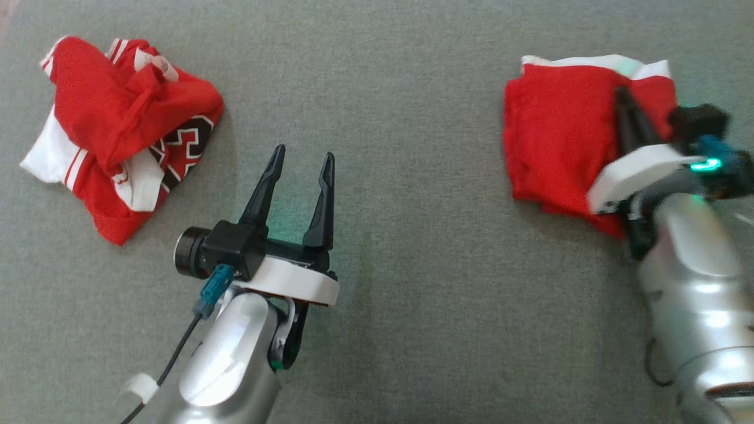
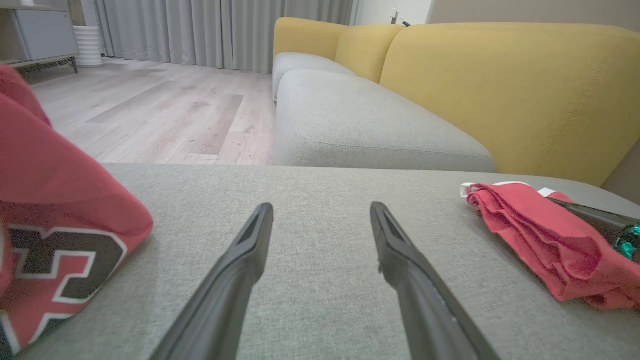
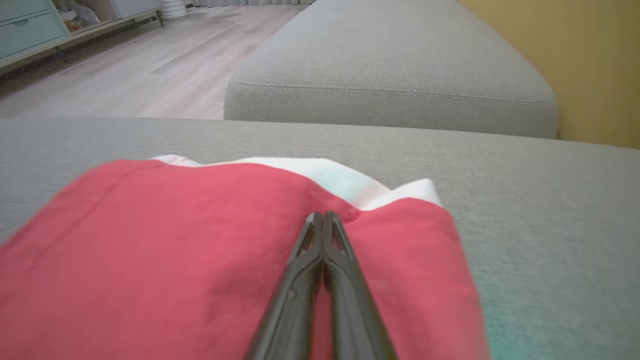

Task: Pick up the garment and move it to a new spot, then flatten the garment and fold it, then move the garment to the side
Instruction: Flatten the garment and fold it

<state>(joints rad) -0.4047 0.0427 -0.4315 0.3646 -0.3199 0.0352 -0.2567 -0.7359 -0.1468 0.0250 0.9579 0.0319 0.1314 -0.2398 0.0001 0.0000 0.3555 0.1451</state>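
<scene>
Now the right gripper (image 3: 324, 215) is squeezed together, tips on the folded red garment (image 1: 559, 141), far right of the left gripper (image 1: 303, 154), whose fingers are wide apart. I cannot tell if it nipped any cloth. Pulling one thin layer could undo the fold.

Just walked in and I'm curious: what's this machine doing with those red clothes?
A two-armed robot is tidying clothes on a grey cushion. Its right gripper is shut, and its tips seem to pinch the top of a folded red garment on its right side. Its left gripper hangs open over bare cushion, holding nothing. A crumpled jersey lies untouched on its left.
</scene>
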